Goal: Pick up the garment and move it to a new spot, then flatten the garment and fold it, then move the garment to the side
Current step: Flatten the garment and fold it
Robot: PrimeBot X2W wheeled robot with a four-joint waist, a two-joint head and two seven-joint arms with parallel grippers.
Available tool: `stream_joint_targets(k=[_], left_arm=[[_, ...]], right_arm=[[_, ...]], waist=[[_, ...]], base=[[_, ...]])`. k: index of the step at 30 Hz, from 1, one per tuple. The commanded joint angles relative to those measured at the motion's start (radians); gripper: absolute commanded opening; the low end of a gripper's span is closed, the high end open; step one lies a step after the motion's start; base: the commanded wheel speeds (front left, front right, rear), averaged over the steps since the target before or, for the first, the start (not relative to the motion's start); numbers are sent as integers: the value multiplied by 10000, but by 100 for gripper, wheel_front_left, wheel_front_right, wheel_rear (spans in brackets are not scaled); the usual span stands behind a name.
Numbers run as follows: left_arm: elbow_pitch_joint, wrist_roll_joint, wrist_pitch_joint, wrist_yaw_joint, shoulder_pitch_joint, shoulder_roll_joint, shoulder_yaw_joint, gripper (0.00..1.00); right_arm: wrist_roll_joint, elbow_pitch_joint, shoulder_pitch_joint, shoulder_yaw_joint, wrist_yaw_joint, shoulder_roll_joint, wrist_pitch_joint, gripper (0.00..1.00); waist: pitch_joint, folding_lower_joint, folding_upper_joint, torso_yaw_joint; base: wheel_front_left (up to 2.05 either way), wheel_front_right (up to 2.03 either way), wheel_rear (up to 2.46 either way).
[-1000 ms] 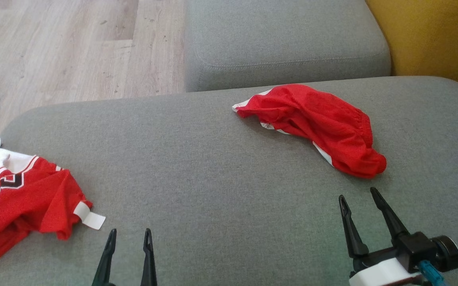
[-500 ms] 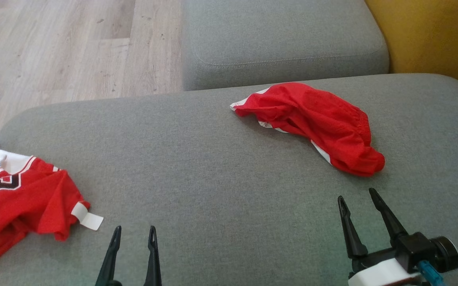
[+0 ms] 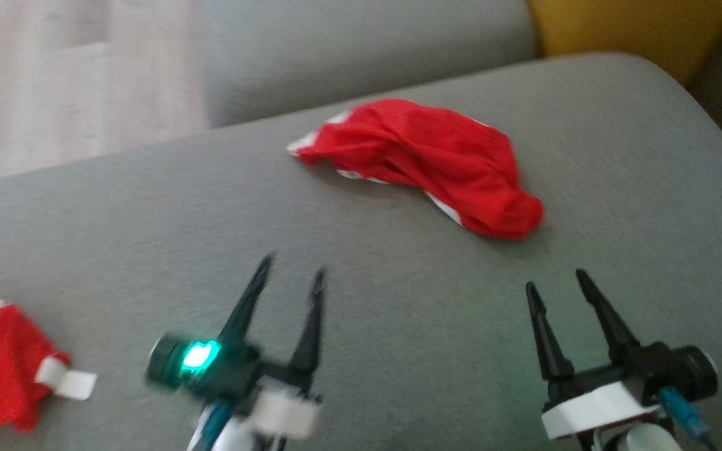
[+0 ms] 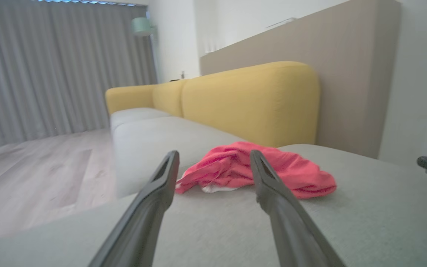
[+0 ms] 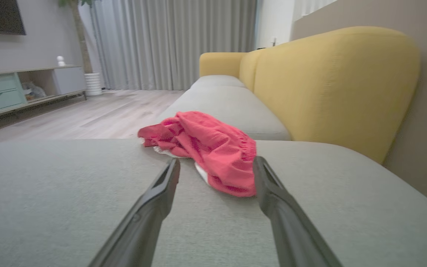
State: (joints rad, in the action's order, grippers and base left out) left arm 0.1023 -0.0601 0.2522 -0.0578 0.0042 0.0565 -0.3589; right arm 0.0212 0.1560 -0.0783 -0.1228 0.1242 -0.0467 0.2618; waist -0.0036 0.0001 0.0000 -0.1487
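Sofa cushion, grey, carries the crumpled red garment far centre-right, long axis running far-left to near-right. Right gripper sits just short of its near end, closer than left gripper. Both spread wide, empty.

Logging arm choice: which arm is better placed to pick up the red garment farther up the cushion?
Likely right. The open right gripper sits close to the near end of the red garment; the open left gripper is farther from it.

bare cushion lies before the garment
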Motion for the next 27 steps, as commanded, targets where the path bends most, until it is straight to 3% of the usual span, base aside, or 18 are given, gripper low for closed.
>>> stream_joint_targets(k=[1,4,11,15,22,27], left_arm=[[-34,130,95,111,-1086,-62,-67,100],[830,365,95,401,-2783,-62,-1015,100],[3297,797,-198,957,-5135,-62,-2390,100],[4955,1715,-499,821,-6539,-62,-3036,100],[7318,1813,-945,320,-8592,-62,-3575,100],[8311,1459,-843,530,-9633,-62,-4153,100]], right_arm=[[-136,-408,549,-177,65,-35,0,100],[-324,-620,905,-173,65,-35,0,100],[-839,-908,1237,-81,65,-35,0,100],[-1100,-928,1302,-20,65,-35,0,100],[-1372,-1012,1521,-175,65,-35,0,100],[-1489,-1081,1755,-166,65,-35,0,100]], waist=[[811,-1,0,-1047],[1634,-1,0,-2026],[2779,-1,0,-3439],[3332,-1,0,-3805],[4232,-1,0,-3979],[4775,-1,0,-3907]], base=[[0,0,0],[0,0,0],[0,0,0],[0,0,0],[0,0,0],[0,0,0]])
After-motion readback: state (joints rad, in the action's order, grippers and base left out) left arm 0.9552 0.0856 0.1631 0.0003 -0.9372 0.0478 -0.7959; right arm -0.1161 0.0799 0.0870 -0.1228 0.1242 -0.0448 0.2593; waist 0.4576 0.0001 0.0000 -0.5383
